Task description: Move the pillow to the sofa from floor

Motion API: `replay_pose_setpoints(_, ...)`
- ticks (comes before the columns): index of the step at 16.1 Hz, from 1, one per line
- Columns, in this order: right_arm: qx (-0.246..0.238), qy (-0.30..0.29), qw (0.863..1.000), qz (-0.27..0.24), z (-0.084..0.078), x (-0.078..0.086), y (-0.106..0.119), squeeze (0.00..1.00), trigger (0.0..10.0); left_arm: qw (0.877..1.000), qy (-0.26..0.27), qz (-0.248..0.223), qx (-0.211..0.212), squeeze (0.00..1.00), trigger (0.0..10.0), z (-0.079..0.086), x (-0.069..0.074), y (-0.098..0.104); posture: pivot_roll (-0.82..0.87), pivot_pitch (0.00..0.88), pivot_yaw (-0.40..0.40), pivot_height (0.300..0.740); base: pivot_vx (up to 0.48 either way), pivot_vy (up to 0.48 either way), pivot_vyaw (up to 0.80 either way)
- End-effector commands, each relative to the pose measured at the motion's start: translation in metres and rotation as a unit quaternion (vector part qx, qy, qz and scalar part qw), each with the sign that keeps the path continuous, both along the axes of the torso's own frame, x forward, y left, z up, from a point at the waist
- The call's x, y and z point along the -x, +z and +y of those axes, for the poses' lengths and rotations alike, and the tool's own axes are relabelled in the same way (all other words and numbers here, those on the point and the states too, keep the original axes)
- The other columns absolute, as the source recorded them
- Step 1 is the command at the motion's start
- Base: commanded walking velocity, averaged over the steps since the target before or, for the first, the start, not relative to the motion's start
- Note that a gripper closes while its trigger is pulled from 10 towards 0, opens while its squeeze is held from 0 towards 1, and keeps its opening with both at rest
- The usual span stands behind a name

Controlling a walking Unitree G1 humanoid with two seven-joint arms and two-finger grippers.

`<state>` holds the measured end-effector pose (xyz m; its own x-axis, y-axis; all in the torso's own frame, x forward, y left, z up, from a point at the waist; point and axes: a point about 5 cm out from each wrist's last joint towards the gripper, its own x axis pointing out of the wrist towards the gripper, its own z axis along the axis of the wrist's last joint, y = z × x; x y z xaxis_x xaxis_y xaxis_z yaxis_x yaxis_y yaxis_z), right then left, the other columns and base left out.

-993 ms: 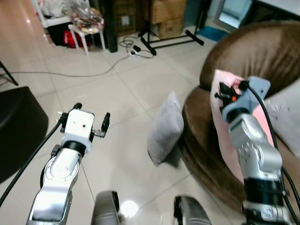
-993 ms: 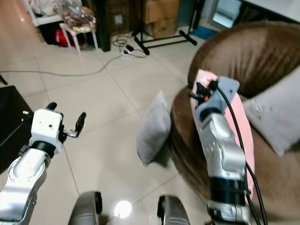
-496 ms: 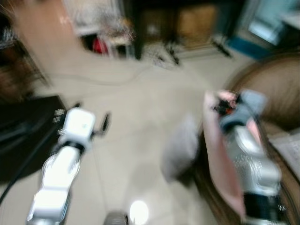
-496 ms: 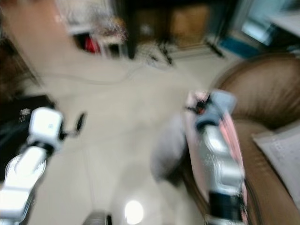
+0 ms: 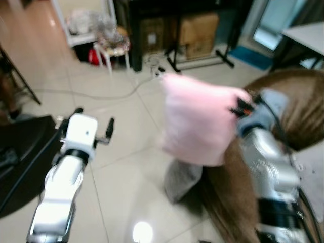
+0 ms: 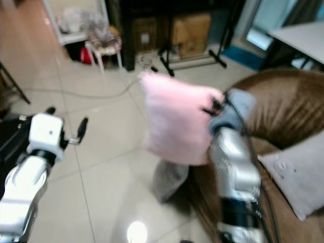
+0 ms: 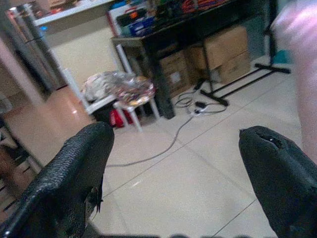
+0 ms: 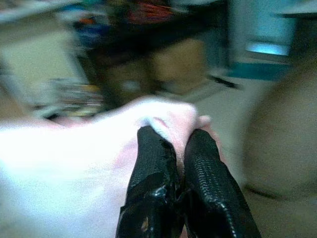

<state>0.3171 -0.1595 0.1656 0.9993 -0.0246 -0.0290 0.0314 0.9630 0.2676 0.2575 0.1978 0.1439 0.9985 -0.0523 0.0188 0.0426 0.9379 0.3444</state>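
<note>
A pink pillow (image 5: 198, 120) hangs in the air in front of the brown sofa (image 6: 283, 111), swung out to the left over the floor. My right gripper (image 8: 173, 148) is shut on the pillow's corner, its black fingers (image 8: 151, 163) pinching the fabric. A grey pillow (image 5: 181, 178) leans on the floor against the sofa's front, partly hidden behind the pink one. My left gripper (image 5: 93, 129) is held out over the tiles at the left, open and holding nothing; its fingers (image 7: 74, 168) stand wide apart.
A light grey cushion (image 6: 298, 174) lies on the sofa seat. A black object (image 5: 20, 152) sits on the floor at the left. Farther back are a white stool (image 5: 114, 50), a cable (image 5: 101, 93), cardboard boxes (image 5: 197, 28) and a black stand (image 5: 202, 55).
The pink pillow, earlier hanging down beside my right arm at the sofa, has swung up and out to the left. The camera has also shifted.
</note>
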Motion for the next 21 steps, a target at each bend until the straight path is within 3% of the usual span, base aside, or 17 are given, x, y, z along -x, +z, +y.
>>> replay_pose_setpoints(1,-0.001,-0.020,1.000,-0.002,-0.011,0.002,0.003,0.00,10.0,1.000,-0.005,0.001,-0.004,0.04,10.0,-0.004,0.000,-0.001,-0.05,0.000,-0.028,0.740,0.000,0.000,-0.80)
replay_pose_setpoints(8,-0.009,-0.030,1.000,-0.005,-0.016,0.001,0.005,0.00,10.0,1.000,-0.005,-0.002,-0.001,0.04,10.0,-0.008,-0.001,-0.002,-0.06,0.000,-0.036,0.740,0.000,0.000,-0.80)
replay_pose_setpoints(19,-0.003,0.005,1.000,0.006,-0.001,-0.001,-0.001,0.00,10.0,1.000,-0.023,-0.010,0.017,0.09,10.0,-0.010,-0.001,-0.001,-0.06,0.000,-0.036,0.740,0.000,0.000,-0.80)
replay_pose_setpoints(21,0.000,0.037,0.999,0.005,0.006,0.000,-0.003,0.00,10.0,0.999,-0.027,-0.011,0.020,0.10,10.0,-0.011,-0.002,0.000,-0.06,0.000,-0.037,0.740,0.247,0.000,0.00)
